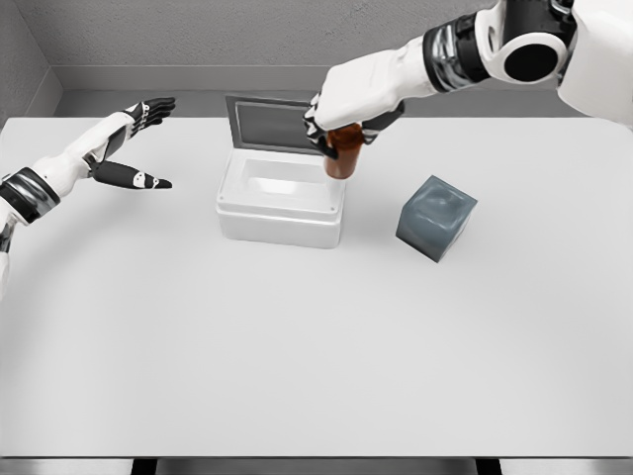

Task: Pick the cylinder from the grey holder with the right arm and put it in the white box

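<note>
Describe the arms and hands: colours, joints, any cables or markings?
Both arms have smooth white shells with black joint bands. The right arm shows a ribbed black-and-silver collar and a round black joint cap. The left hand and right hand have black-and-white segmented fingers. No cables or markings visible.

No legible text, label, brand, number or sign found on any surface in the head view.
</note>
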You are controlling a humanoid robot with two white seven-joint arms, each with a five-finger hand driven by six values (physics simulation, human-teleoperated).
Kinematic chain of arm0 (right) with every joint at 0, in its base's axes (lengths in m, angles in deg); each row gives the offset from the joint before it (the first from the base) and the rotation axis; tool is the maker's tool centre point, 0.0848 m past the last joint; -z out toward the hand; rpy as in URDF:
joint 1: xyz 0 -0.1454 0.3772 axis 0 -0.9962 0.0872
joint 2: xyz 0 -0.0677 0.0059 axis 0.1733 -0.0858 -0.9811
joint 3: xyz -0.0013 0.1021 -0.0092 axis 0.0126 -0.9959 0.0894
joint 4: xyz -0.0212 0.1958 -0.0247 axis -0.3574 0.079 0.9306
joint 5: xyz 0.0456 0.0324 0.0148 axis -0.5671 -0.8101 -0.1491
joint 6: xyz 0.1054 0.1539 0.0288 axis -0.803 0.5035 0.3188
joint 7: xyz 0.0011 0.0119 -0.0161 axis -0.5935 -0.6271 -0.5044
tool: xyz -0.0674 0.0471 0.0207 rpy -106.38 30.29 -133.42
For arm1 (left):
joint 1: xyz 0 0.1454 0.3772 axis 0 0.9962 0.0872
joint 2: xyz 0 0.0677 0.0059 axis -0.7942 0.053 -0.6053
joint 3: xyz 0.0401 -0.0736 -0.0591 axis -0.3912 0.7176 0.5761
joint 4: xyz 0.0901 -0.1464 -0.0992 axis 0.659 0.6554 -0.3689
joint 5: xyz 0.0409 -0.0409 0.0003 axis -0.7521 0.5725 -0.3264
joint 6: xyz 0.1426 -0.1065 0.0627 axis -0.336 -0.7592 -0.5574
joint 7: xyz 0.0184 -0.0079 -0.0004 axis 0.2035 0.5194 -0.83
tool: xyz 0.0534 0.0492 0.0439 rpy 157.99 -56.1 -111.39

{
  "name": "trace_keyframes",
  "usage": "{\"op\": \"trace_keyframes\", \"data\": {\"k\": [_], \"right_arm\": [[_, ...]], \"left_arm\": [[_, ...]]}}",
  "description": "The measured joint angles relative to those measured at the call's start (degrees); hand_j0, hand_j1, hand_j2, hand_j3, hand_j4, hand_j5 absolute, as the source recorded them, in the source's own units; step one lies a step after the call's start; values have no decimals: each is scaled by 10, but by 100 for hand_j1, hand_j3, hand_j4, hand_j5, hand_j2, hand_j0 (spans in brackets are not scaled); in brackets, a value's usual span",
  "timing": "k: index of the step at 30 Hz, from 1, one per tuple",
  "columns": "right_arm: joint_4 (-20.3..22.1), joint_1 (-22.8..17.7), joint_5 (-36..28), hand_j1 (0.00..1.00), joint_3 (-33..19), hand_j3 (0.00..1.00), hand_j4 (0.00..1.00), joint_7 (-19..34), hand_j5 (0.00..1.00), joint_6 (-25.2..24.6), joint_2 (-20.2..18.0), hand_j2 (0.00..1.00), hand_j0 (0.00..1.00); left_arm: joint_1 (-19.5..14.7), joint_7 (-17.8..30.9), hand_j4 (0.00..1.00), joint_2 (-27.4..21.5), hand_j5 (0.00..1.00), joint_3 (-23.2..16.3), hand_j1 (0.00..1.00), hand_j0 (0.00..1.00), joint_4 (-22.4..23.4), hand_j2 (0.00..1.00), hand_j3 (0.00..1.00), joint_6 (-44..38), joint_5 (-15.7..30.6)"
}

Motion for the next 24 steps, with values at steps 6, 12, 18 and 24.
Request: {"op": "trace_keyframes", "data": {"k": [6, 12, 18, 24], "right_arm": [[-10, -4, 0, 35, 6, 35, 35, 0, 35, 0, 14, 35, 35], [-23, -4, 1, 35, 11, 35, 35, 1, 35, 0, 25, 35, 35], [-43, 10, 1, 35, 36, 35, 35, 1, 35, 0, 41, 35, 35], [-52, 20, 1, 35, 50, 35, 35, 2, 35, 0, 53, 35, 35]], "left_arm": [[5, 0, 100, -2, 100, -1, 100, 100, 2, 100, 100, 0, 0], [5, 0, 100, -7, 100, 0, 100, 100, 5, 100, 100, 1, 0], [2, 0, 100, -11, 100, 0, 100, 100, 31, 100, 100, 1, 0], [1, 0, 100, -11, 100, 0, 100, 100, 41, 100, 100, 1, 0]]}}
